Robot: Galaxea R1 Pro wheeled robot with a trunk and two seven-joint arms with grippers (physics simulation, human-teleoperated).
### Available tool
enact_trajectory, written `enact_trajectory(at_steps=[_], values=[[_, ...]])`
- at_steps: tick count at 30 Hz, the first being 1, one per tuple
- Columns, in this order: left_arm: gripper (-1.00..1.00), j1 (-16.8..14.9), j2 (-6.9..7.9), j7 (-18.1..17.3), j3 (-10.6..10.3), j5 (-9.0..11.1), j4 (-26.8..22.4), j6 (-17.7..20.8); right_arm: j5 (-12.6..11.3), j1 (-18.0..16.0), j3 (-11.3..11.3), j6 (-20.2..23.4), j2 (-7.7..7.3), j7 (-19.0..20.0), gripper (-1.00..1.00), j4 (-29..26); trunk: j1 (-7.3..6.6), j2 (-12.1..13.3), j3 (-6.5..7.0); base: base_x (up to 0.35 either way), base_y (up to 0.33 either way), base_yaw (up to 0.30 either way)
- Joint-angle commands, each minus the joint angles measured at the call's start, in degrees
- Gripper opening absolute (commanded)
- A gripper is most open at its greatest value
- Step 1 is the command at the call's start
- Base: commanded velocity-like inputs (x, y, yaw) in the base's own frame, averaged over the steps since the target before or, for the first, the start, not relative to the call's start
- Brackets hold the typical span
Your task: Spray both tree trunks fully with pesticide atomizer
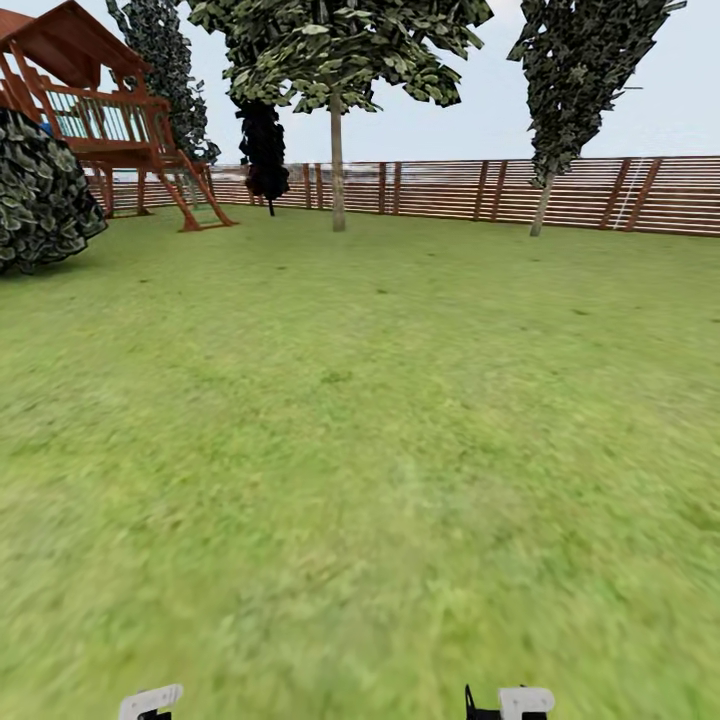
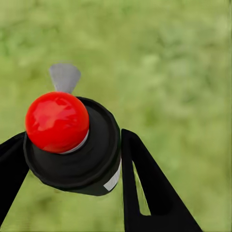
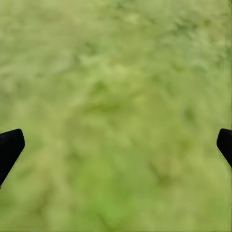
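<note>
The pesticide atomizer point(image 2: 72, 145), a black bottle with a round red cap point(image 2: 56, 121) and a grey nozzle point(image 2: 64, 76), sits between the black fingers point(image 2: 145, 183) of my left gripper point(image 2: 72, 147), which is shut on it above the grass. My right gripper point(image 3: 118, 142) is open over bare lawn, with nothing between its fingertips point(image 3: 10, 145). Far ahead in the head view a tree point(image 1: 330, 45) with a broad green crown stands on a straight pale trunk point(image 1: 338, 165) before the fence. No spray specks are visible.
A wide grass lawn point(image 1: 380, 420) stretches to the reddish-brown slat fence point(image 1: 600, 195). A wooden play tower point(image 1: 110, 120) and a dark bush point(image 1: 40, 190) stand at the far left. A darker narrow tree point(image 1: 575, 80) with a thin leaning trunk rises at the far right.
</note>
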Motion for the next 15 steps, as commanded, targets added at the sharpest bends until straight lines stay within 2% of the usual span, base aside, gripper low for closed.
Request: enact_trajectory(at_steps=[1,6,10,15], values=[[-1.0,-0.03,-0.02,-0.22,0.08,0.29,0.05,-0.19,-0.11,-0.04,0.49,-0.11,-0.06,-0.43,1.0,0.03,0.03,-0.02,-0.05,0.337,0.0,0.0],[-1.0,-0.03,-0.05,-0.22,0.08,0.28,0.06,-0.24,0.38,-0.04,1.24,-0.23,-0.17,-0.15,1.0,0.02,0.03,-0.02,-0.05,0.337,0.0,0.0],[-1.0,-0.03,-0.05,-0.22,0.08,0.28,0.06,-0.24,2.92,-0.04,4.1,-0.27,-0.13,-0.07,1.0,0.09,0.03,-0.02,-0.05,0.337,0.0,0.0],[-1.0,-0.03,-0.13,-0.22,0.08,0.28,0.06,-0.23,3.44,-0.04,4.49,-0.27,-0.18,-0.24,1.0,0.05,0.03,-0.02,-0.05,0.337,0.0,0.0]])
